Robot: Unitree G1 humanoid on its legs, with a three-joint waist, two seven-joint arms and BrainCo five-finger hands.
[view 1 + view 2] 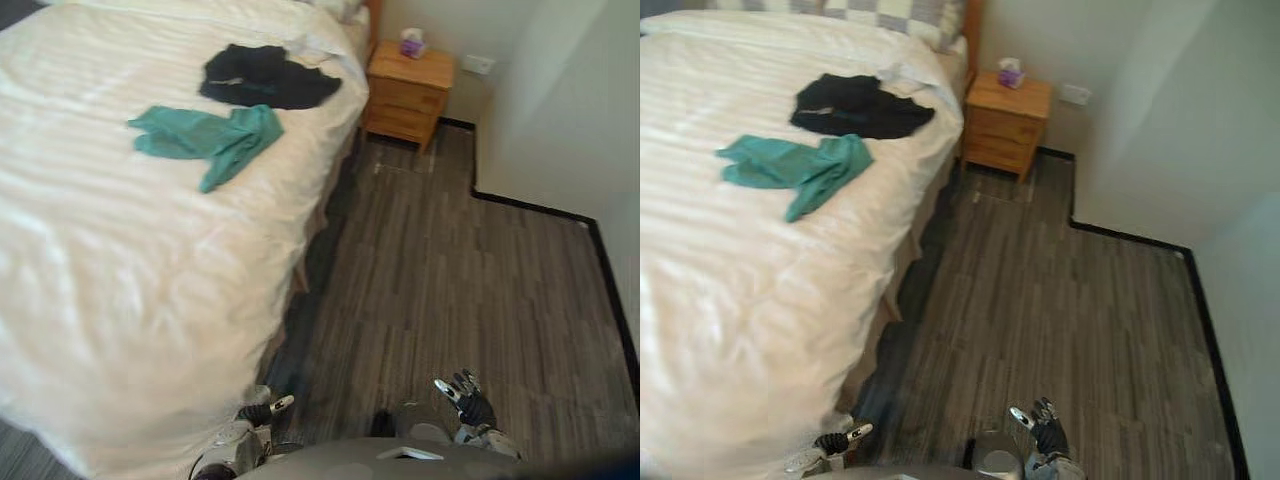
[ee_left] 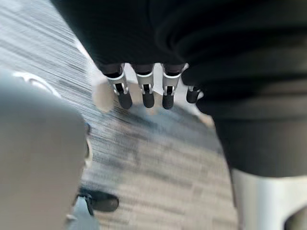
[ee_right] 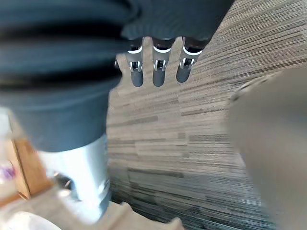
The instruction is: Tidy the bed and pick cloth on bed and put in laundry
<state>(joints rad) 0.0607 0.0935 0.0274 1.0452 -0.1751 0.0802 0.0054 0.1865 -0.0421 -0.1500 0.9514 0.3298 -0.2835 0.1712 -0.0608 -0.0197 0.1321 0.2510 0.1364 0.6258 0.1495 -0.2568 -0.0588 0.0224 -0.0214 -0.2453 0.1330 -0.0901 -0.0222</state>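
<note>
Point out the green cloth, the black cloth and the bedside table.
green cloth (image 1: 210,138), left eye view, its middle
black cloth (image 1: 265,78), left eye view, its middle
bedside table (image 1: 405,100), left eye view, drawer front

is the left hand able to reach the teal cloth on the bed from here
Probably not yet. The left hand hangs low and open beside the bed, while the teal cloth lies far up it, next to the black cloth. Nothing blocks the way; the robot likely needs to step closer.

A bedroom: white-covered bed (image 1: 120,250), wooden nightstand (image 1: 408,92), wood-plank floor (image 1: 460,290).
</note>
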